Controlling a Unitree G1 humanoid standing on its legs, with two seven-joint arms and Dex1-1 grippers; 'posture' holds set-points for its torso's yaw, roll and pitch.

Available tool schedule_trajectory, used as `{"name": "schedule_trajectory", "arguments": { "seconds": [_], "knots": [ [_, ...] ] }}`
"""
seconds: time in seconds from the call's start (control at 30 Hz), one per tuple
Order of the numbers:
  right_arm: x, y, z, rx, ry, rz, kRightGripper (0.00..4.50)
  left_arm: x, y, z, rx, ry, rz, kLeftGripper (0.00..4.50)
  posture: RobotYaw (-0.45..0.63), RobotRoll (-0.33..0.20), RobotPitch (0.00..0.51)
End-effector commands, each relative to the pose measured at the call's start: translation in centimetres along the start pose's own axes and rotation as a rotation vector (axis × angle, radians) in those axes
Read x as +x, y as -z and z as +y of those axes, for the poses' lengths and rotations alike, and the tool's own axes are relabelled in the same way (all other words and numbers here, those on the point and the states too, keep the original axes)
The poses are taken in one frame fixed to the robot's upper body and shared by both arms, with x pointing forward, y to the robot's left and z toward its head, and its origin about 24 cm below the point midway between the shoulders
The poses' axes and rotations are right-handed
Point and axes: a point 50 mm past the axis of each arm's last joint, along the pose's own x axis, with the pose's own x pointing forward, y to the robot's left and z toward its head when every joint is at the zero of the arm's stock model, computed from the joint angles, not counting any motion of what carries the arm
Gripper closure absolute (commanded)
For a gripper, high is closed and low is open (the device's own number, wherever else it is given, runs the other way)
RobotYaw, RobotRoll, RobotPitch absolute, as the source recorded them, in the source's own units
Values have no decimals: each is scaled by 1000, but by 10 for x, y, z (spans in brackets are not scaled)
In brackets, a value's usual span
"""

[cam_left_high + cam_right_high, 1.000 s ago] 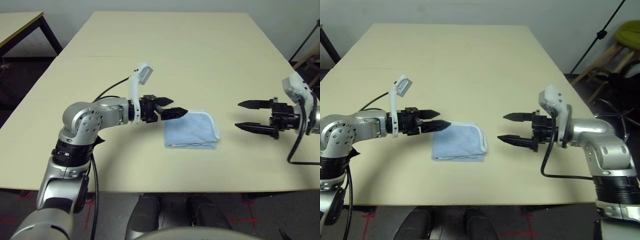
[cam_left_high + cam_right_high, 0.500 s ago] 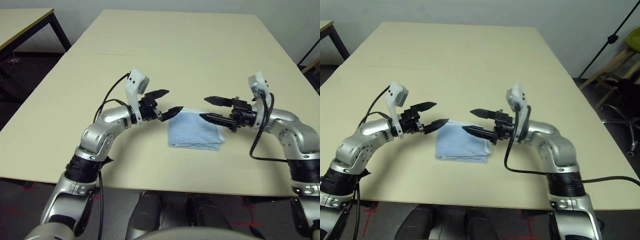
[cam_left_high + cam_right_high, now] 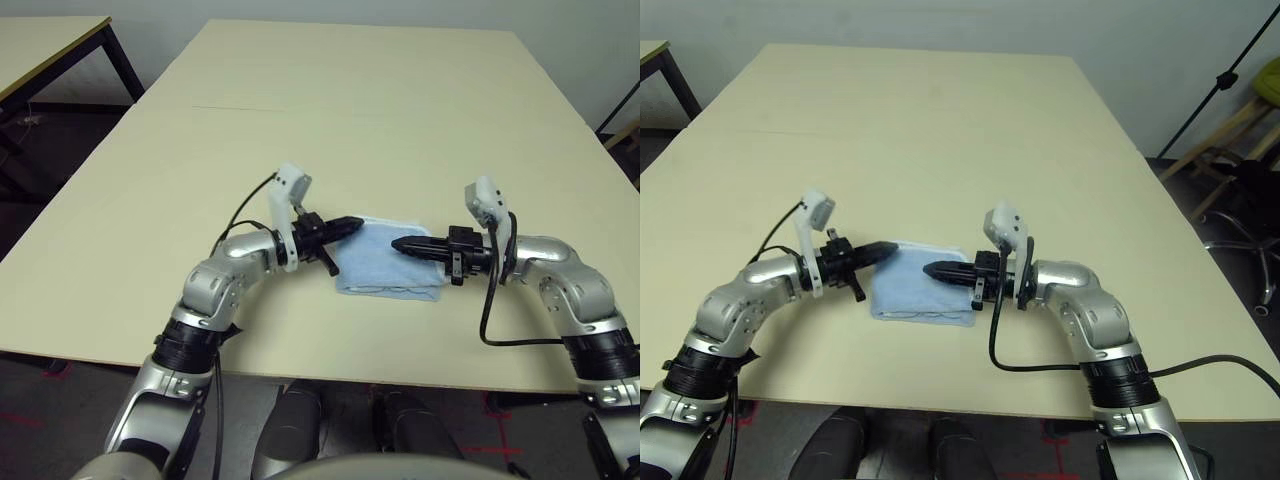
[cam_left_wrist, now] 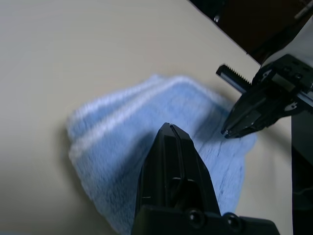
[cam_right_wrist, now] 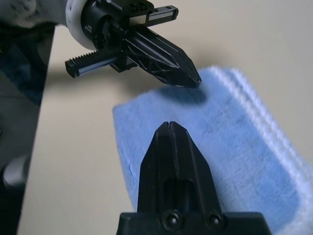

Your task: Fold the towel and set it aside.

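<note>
Above the towel (image 3: 385,262), both claws, left (image 3: 361,223) and right (image 3: 396,243), point inward, closed, empty.

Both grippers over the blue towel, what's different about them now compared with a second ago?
The left gripper and right gripper have closed, empty. The right one has moved left, over the towel. The towel stayed folded on the table.

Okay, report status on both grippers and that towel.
Both black two-finger grippers, left and right, shut over small light-blue terry towel. Towel folded, flat on table. No obstruction seen.
</note>
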Motion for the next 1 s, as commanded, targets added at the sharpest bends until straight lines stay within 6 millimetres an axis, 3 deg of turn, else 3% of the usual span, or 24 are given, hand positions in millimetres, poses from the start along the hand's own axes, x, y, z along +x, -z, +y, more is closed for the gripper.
{"name": "schedule_trajectory", "arguments": {
  "seconds": [0.03,0.23,0.4,0.53,0.67,1.0],
  "knots": [
    [0,18,-3,-10,24,67,4500,1,26,4,-16,-11,100,4483,143,0,120],
    [-2,34,-6,-29,38,158,4500,-1,35,7,-16,-10,150,4483,139,0,121],
    [0,7,-5,26,19,-33,4500,-4,18,9,-6,-2,96,4483,138,0,123],
    [-3,-14,-13,58,42,-144,4500,1,-7,10,-10,9,-3,4483,137,0,124],
    [-1,-17,-21,48,85,-159,4500,9,-20,18,15,-37,-55,4483,140,0,122],
    [6,8,-31,61,178,-103,4500,18,5,33,31,-136,26,4483,134,0,125]
  ]
}}
